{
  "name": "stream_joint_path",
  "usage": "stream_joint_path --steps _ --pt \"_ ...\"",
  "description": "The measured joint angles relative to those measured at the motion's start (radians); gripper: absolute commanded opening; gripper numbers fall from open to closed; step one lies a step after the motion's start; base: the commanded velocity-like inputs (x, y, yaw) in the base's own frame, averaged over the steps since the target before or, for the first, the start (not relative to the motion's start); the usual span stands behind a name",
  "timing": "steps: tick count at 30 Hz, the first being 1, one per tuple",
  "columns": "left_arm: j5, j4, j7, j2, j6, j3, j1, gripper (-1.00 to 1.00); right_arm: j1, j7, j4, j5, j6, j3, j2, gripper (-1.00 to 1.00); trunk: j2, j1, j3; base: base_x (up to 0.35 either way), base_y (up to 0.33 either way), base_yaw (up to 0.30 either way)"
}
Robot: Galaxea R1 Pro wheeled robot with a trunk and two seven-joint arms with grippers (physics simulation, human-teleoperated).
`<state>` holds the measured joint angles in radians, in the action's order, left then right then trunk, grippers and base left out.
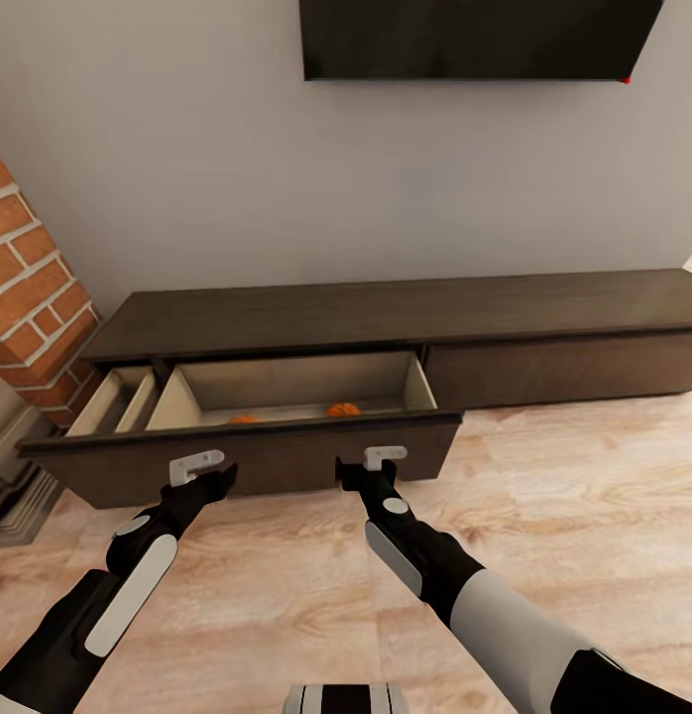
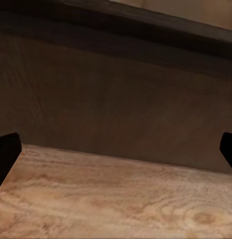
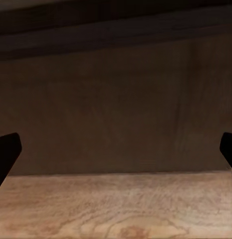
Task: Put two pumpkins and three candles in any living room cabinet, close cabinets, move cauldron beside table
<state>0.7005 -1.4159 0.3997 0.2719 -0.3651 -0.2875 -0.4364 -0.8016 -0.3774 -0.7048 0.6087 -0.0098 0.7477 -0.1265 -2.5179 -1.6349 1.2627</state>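
Against the grey wall, under the dark wall TV [image 1: 480, 38], the long dark-brown cabinet [image 1: 405, 312] runs across the head view, with the red-brick fireplace [image 1: 34, 297] at its left end and the light wood-plank floor [image 1: 564, 496] in front; its wide left drawer [image 1: 257, 458] is pulled out, showing a pale beige interior split into a narrow compartment at the left and a broad one beside it; the right-hand drawer front [image 1: 564, 369] sits flush and closed. Inside the broad compartment two pumpkins lie on the drawer floor near the front panel, well apart from each other: one pumpkin [image 1: 343, 409] shows clearly toward the middle, the other pumpkin [image 1: 243, 419] is mostly hidden behind the front edge; the narrow compartment shows nothing I can make out. Both arms reach toward the drawer front; the left gripper [image 1: 209, 483] is at the panel's left part, its dark fingertips [image 2: 7, 149] spread wide at the edges of the left wrist view with only the brown panel and floor between them; the right gripper [image 1: 358, 474] is at the panel's right part, fingertips [image 3: 7, 152] likewise wide apart and holding nothing.
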Motion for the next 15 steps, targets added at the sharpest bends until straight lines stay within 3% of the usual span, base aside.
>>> stream_joint_path --steps 4,15 --pt "0.001 0.000 0.000 0.000 0.000 0.001 0.000 1.00 0.000 -0.001 0.000 0.000 0.000 0.000 0.000 1.00 0.000 0.000 0.000 0.156 0.000 0.000" --pt "0.004 0.000 0.000 0.000 0.001 0.002 0.000 1.00 0.000 0.000 0.000 0.002 0.001 0.000 0.000 1.00 0.000 -0.001 0.008 0.012 0.000 0.000"
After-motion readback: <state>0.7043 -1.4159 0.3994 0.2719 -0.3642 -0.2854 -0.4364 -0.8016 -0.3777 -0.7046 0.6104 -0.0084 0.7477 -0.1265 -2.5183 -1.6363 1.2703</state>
